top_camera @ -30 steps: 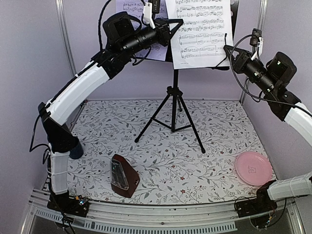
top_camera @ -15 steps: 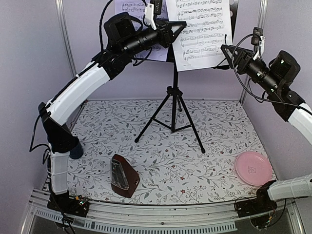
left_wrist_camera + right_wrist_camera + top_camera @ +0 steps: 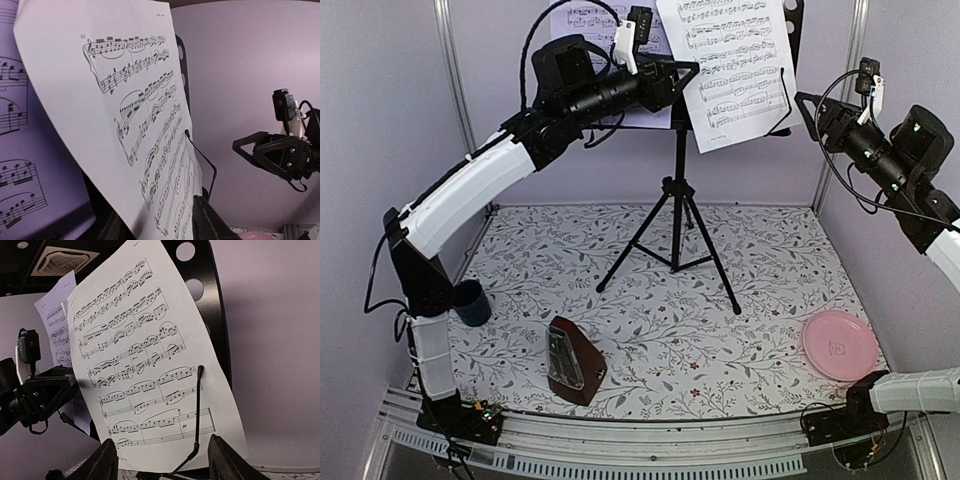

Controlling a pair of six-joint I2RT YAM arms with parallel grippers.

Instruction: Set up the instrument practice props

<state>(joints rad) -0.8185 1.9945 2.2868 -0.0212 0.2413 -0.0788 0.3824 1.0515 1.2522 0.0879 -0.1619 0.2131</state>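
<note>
the left gripper (image 3: 685, 85) and right gripper (image 3: 803, 110) both stand with jaws apart, flanking a tilted sheet (image 3: 735, 60) on the music stand (image 3: 677, 180); the metronome (image 3: 573, 362) sits near-left on the table (image 3: 770, 280).

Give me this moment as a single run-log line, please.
left gripper open | right gripper open | front sheet tilted on music stand | metronome on table

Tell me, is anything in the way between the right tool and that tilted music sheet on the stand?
Nothing visible stands between them: the right tool faces the tilted music sheet across open air. Only the thin black retainer wire of the music stand lies over the sheet's lower right part.
</note>
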